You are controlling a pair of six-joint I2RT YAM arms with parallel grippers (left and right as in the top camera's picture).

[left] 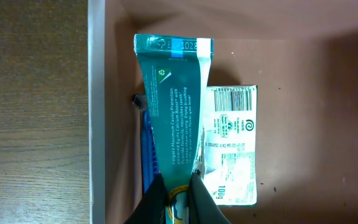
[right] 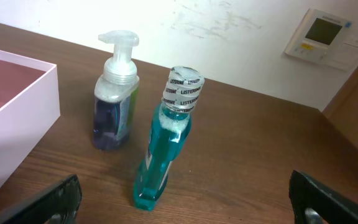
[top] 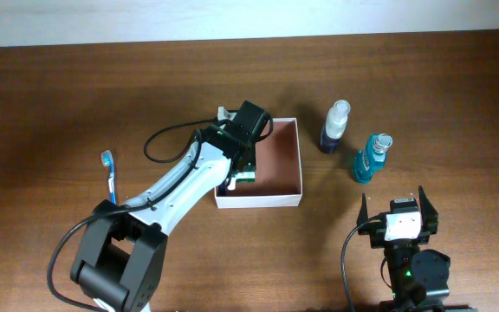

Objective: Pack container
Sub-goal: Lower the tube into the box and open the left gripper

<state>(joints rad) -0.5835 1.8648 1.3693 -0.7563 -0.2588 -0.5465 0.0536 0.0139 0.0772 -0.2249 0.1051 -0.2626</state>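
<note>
The container (top: 259, 201) is a square shallow box with white walls and a reddish-brown inside, at the table's middle. My left gripper (top: 235, 173) reaches down into its left part. In the left wrist view that gripper (left: 176, 182) is shut on the end of a teal toothpaste tube (left: 173, 99). The tube lies over a white carton (left: 234, 143) and a blue item (left: 146, 152) on the container floor (left: 303, 124). My right gripper (top: 394, 201) stands open near the front right. Nothing is between its fingers (right: 61, 200).
A dark-blue pump bottle (top: 333, 127) and a teal mouthwash bottle (top: 371, 159) stand right of the container, just ahead of the right gripper (right: 191, 205). A blue toothbrush (top: 109, 171) lies on the table at the left. A black cable (top: 158, 143) loops beside the left arm.
</note>
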